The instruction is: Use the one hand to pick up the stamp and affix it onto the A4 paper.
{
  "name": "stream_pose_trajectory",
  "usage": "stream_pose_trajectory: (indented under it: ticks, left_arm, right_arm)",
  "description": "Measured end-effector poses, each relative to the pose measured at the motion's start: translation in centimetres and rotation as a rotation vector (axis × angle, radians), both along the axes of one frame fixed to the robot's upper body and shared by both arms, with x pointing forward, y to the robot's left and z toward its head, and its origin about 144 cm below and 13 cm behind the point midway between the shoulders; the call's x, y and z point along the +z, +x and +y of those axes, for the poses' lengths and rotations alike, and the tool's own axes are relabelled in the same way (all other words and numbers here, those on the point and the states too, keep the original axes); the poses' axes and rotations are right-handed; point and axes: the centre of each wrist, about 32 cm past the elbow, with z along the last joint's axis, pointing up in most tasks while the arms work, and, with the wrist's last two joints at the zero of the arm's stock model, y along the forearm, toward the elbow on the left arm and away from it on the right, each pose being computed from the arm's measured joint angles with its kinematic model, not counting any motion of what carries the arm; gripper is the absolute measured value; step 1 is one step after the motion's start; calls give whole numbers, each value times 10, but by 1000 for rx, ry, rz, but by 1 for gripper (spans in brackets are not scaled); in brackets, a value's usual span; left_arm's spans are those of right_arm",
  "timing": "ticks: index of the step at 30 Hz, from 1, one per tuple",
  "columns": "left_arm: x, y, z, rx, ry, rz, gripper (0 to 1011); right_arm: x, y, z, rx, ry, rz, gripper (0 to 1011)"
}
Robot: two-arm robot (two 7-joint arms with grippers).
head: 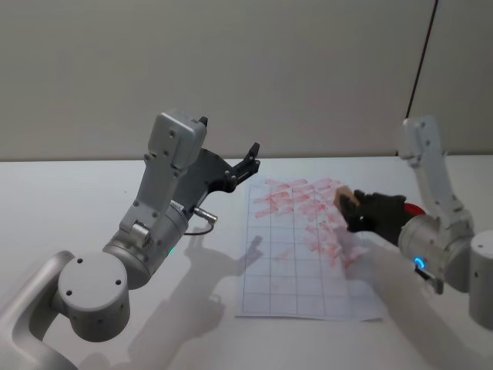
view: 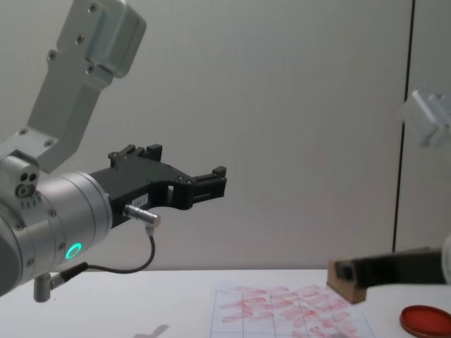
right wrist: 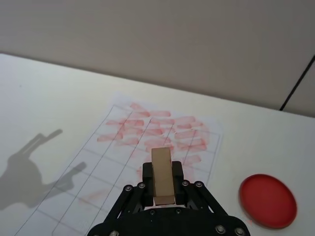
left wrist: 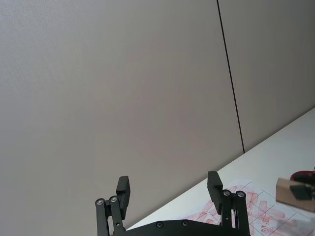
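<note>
Right gripper (head: 356, 210), reaching in from the right over the A4 paper (head: 293, 285), has its fingers closed on the sides of the stamp (right wrist: 162, 172); the tan block hangs above the sheet's far right part, close to the crowded red marks, and I cannot tell from here whether it touches the paper; the red dish (right wrist: 268, 200) lies on the table (head: 92, 193) just off the sheet's right edge; my left gripper (view: 211, 182) is parked high on the left, fingers spread wide and empty; the stamp's long axis runs straight out from between my fingers, in line with the gripper, its free end pointing away from the wrist toward the sheet's far rows and, seen from the chest, lying nearer level than upright; to do this step well, I judge, I should pick a bare square nearer me, bring the inked face flat to the paper, come down square without sliding, press evenly, then lift straight off so the print does not smear
</note>
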Motion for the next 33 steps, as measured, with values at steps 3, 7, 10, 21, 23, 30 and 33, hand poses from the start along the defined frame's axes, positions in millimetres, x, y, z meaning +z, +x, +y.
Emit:
stream_pose_trajectory:
  ticks: [3,7,10,21,23,30,33]
  left_arm:
    - [0,0,0,0,0,0,1001]
    - [0,0,0,0,0,0,1001]
    - [0,0,0,0,0,0,1001]
    - [0,0,0,0,0,0,1001]
    - [0,0,0,0,0,0,1001]
    - [0,0,0,0,0,0,1001]
    - [0,0,0,0,0,0,1001]
  right_arm:
    - [-2,-2,6,22,-9,26,213]
    - [-5,-5,14,51,-22,59,213]
    - [-8,-6,18,68,-30,78,212]
    - [-18,-8,28,107,-54,134,213]
    - [-19,-8,29,109,-57,139,213]
    - [-27,-8,31,116,-73,162,213]
    - [-29,-7,31,117,-74,164,212]
